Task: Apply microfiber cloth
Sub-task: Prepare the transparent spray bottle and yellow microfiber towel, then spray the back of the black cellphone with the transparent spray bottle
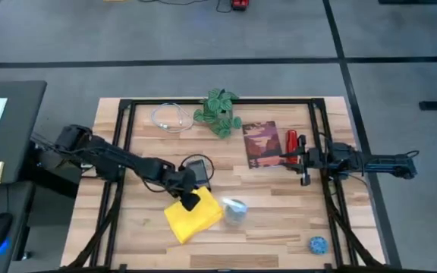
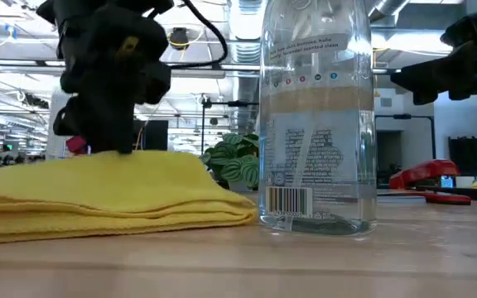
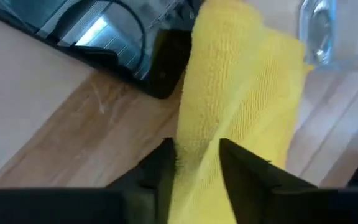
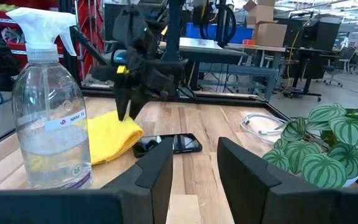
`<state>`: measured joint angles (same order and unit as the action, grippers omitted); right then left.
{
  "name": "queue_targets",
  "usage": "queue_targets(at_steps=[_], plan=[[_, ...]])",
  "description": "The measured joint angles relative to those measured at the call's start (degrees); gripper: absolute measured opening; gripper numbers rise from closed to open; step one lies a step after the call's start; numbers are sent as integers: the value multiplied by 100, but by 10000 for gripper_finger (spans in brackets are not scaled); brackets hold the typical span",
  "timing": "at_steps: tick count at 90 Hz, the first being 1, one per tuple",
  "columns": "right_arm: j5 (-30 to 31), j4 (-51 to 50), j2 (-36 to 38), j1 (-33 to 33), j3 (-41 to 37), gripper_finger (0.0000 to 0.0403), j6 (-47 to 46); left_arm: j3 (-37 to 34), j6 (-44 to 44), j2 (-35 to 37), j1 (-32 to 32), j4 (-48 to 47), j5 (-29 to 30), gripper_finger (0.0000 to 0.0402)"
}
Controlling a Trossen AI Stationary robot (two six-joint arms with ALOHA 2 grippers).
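Wood-slat table (image 1: pixel 279 220) under the overhead camera, grey floor around it, open lab hall behind in the low view.

Cloth (image 1: pixel 193 215): yellow, folded into layers, lying at about 7 o'clock from table centre. Phone (image 1: pixel 197 170) sits just beyond its far edge, toward 12 o'clock from the cloth. Spray bottle (image 1: pixel 235 211) stands at the cloth's 3 o'clock, just beside it.

Left gripper (image 3: pixel 197 165): down on the cloth's upper corner, fingers (image 3: pixel 160 168) pinching a raised ridge of the fabric between them. In the low view the gripper (image 2: pixel 110 91) comes down onto the top fold.

Right gripper (image 4: pixel 194 165): idle at about 3 o'clock on the table, above the red tool (image 1: pixel 292 142) beside the booklet (image 1: pixel 262 144). Fingers spread with a clear gap, nothing between them.

Handling notes (judgement):
- Cloth is light and limp; it will drape and unfold when lifted, so a pinch takes only the layers actually caught.
- Textured weave should give the pads good friction; slip unlikely.
- Best hold is a bunched ridge or a folded edge, as now. How many layers are in the pinch cannot be told; probably not all.
- Dragging toward 3 o'clock risks brushing the bottle, which looks light and tippable.
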<state>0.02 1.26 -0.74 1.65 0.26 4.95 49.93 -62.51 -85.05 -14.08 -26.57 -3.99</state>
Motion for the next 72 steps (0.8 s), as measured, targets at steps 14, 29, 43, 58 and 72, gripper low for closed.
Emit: queue_targets(at_steps=[14, 29, 43, 58, 72], plan=[[-1, 0, -1, -2, -1, 113, 0, 0, -624, 534, -86, -127, -16, 142], [5, 0, -1, 19, 0, 113, 64, 4, -1147, 968, -316, -94, 203, 140], [36, 0, 1, 124, -1, 113, 657, -10, -1299, 928, -500, -79, 287, 139], [34, -28, 0, 193, -1, 113, 850, -66, -1394, 616, -550, -279, 278, 135], [31, -38, 1, 193, -1, 113, 850, -59, -1973, 648, -588, -290, 736, 134]])
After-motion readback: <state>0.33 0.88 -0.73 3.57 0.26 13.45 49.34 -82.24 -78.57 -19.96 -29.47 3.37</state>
